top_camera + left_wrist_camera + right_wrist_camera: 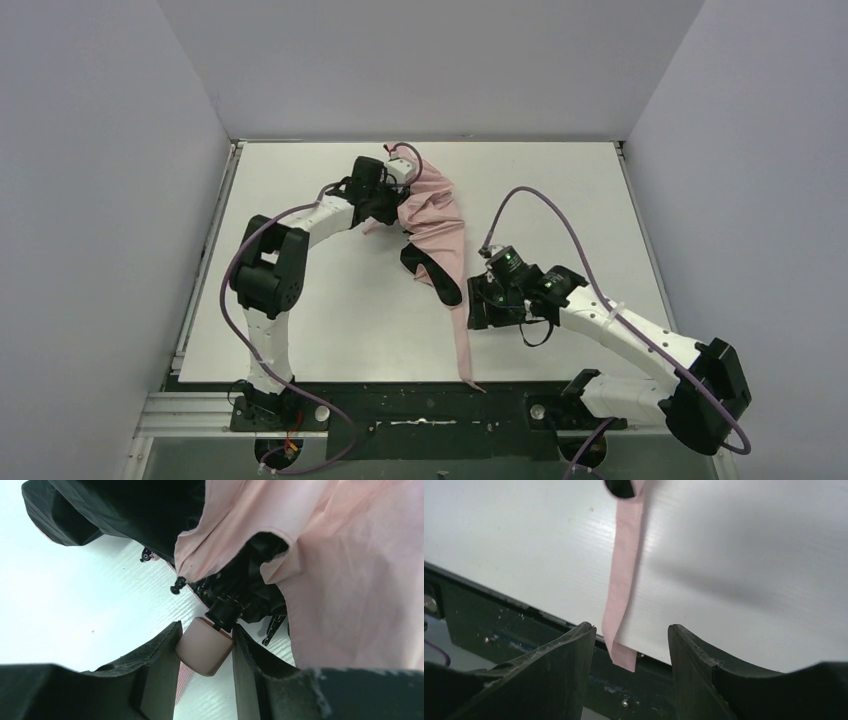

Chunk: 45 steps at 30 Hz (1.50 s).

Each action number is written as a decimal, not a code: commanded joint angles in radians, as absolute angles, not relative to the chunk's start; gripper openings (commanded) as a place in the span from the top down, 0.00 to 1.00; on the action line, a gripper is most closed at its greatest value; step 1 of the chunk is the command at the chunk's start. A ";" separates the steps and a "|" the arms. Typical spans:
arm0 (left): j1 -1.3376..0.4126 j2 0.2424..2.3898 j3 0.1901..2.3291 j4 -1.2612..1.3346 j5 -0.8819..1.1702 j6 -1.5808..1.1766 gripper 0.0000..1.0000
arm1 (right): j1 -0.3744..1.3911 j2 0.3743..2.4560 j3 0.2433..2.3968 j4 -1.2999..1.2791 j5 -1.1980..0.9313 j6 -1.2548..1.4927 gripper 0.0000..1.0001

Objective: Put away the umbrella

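The umbrella [437, 215] lies half folded near the middle of the white table, pale pink fabric with black lining showing at its near end. My left gripper [398, 200] is at its far end, shut on the pink handle [205, 649], which sits squeezed between both fingers [159, 652] beside the black shaft. The pink strap [463, 345] trails toward the near table edge. My right gripper [478, 300] hovers just right of the strap, open. In the right wrist view the strap [625, 580] hangs loose between the fingers, touching neither, its end draped over the table edge.
The white table [330, 300] is boxed in by grey walls on three sides. A black mounting rail [430, 408] runs along the near edge under the strap's end. Purple cables loop over both arms.
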State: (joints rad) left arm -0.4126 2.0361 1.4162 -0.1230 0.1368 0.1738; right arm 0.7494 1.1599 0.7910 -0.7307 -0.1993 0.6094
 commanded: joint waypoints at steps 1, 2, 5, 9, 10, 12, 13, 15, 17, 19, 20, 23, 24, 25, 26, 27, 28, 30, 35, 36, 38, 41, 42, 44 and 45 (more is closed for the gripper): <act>-0.413 2.026 1.455 -0.090 0.190 0.232 1.00 | 0.693 1.103 0.900 -0.738 0.005 0.556 0.42; -0.417 2.014 1.441 -0.085 0.211 0.244 1.00 | 0.674 1.103 0.919 -0.720 0.050 0.539 0.41; -0.434 1.973 1.366 -0.020 0.260 0.298 1.00 | 0.609 1.096 0.938 -0.589 0.137 0.472 0.39; -0.478 1.913 1.202 0.177 0.290 0.391 1.00 | 0.530 1.089 0.865 -0.251 0.153 0.354 0.37; -0.494 1.908 1.188 0.186 0.278 0.407 1.00 | 0.512 1.094 0.847 -0.175 0.132 0.330 0.37; -0.516 1.911 1.180 0.180 0.273 0.423 1.00 | 0.452 1.134 0.876 -0.143 0.023 0.283 0.33; -0.524 1.910 1.170 0.183 0.276 0.426 1.00 | 0.412 1.172 0.921 -0.192 -0.065 0.267 0.29; -0.540 1.899 1.136 0.217 0.269 0.440 1.00 | 0.336 1.245 1.011 -0.250 -0.225 0.221 0.28; -0.553 1.879 1.084 0.282 0.279 0.474 1.00 | 0.277 1.300 1.040 -0.226 -0.417 0.172 0.26; -0.557 1.857 1.023 0.360 0.307 0.516 1.00 | 0.239 1.373 1.099 -0.253 -0.556 0.118 0.23; -0.558 1.846 0.991 0.404 0.325 0.540 1.00 | 0.223 1.409 1.136 -0.287 -0.602 0.086 0.21; -0.565 1.815 0.894 0.533 0.371 0.594 1.00 | 0.187 1.501 1.211 -0.310 -0.728 0.013 0.15; -0.571 1.809 0.870 0.564 0.383 0.615 1.00 | 0.176 1.528 1.232 -0.318 -0.761 -0.007 0.12; -0.578 1.806 0.853 0.581 0.391 0.638 1.00 | 0.169 1.549 1.252 -0.325 -0.791 -0.033 0.10; -0.588 1.801 0.838 0.586 0.383 0.659 1.00 | 0.165 1.572 1.266 -0.327 -0.815 -0.044 0.08; -0.599 1.798 0.831 0.583 0.370 0.678 1.00 | 0.162 1.592 1.281 -0.332 -0.829 -0.056 0.08; -0.610 1.795 0.823 0.579 0.358 0.696 1.00 | 0.162 1.610 1.293 -0.341 -0.842 -0.068 0.08; -0.625 1.789 0.803 0.582 0.332 0.730 1.00 | 0.166 1.634 1.300 -0.348 -0.885 -0.091 0.08; -0.648 1.777 0.732 0.680 0.264 0.767 1.00 | 0.232 1.661 1.286 -0.412 -0.901 -0.247 0.09; -0.652 1.778 0.720 0.707 0.249 0.765 1.00 | 0.254 1.665 1.285 -0.448 -0.888 -0.289 0.08; -0.656 1.776 0.701 0.749 0.231 0.761 1.00 | 0.295 1.675 1.282 -0.499 -0.857 -0.373 0.08; -0.662 1.770 0.690 0.767 0.213 0.759 1.00 | 0.326 1.690 1.268 -0.521 -0.795 -0.421 0.08; -0.663 1.771 0.686 0.772 0.208 0.761 1.00 | 0.330 1.698 1.265 -0.524 -0.782 -0.422 0.08; -0.664 1.772 0.682 0.784 0.204 0.761 1.00 | 0.331 1.712 1.258 -0.535 -0.769 -0.427 0.08; -0.664 1.774 0.679 0.794 0.200 0.760 1.00 | 0.333 1.718 1.251 -0.535 -0.764 -0.429 0.08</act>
